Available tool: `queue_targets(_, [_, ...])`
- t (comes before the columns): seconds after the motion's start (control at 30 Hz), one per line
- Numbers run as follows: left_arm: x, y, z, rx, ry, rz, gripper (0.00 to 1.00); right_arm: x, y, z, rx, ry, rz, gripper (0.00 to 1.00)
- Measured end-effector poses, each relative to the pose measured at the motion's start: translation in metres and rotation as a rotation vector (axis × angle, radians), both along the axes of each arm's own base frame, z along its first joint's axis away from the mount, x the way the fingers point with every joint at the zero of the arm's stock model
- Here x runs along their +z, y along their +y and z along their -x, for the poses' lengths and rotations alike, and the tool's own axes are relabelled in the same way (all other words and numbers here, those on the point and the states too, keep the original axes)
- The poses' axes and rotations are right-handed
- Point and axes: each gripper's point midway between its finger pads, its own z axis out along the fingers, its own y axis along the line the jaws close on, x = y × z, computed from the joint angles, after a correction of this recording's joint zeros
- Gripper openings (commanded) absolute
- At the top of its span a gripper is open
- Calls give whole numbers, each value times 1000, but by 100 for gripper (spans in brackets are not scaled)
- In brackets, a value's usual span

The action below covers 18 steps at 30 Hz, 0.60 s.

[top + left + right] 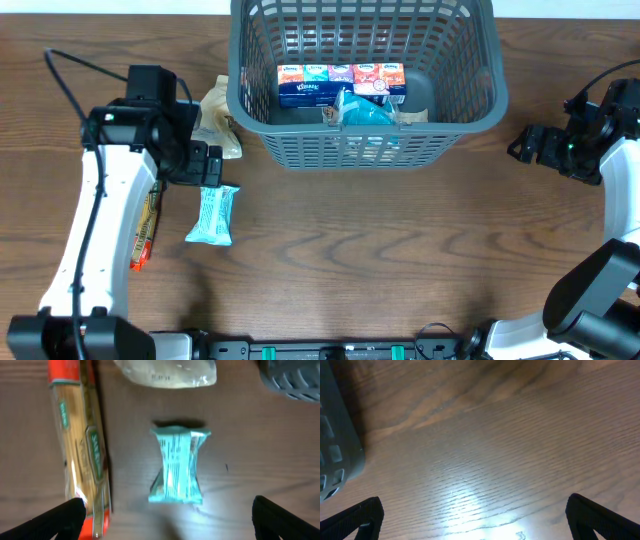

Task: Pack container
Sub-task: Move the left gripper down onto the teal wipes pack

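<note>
Far L on desk (400, 250): long pasta pack (147, 232). L claw (167, 522) hangs spread wide, gripping nothing, above teal snack pack (177, 467), not touching it. Clear bag (218, 120) lies beyond, next to basket (365, 145). Basket sits far-centre, up & R of L claw, w/ tissue packs (340, 82) + blue bag (365, 110) inside. R claw (475, 520), released too, hovers over bare desk just R of basket.

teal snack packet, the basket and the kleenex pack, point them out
teal snack packet (177, 465): left wrist view, middle of the wrapper.
basket (360, 148): overhead view, front lattice wall.
kleenex pack (340, 83): overhead view, top face.
</note>
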Motion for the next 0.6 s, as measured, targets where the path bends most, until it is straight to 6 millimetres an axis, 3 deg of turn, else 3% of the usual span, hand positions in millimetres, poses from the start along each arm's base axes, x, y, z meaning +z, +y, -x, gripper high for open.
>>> queue_targets(0.6, [-91, -2, 21, 35, 47, 22, 99, -1, 2, 1, 2, 6, -9, 99])
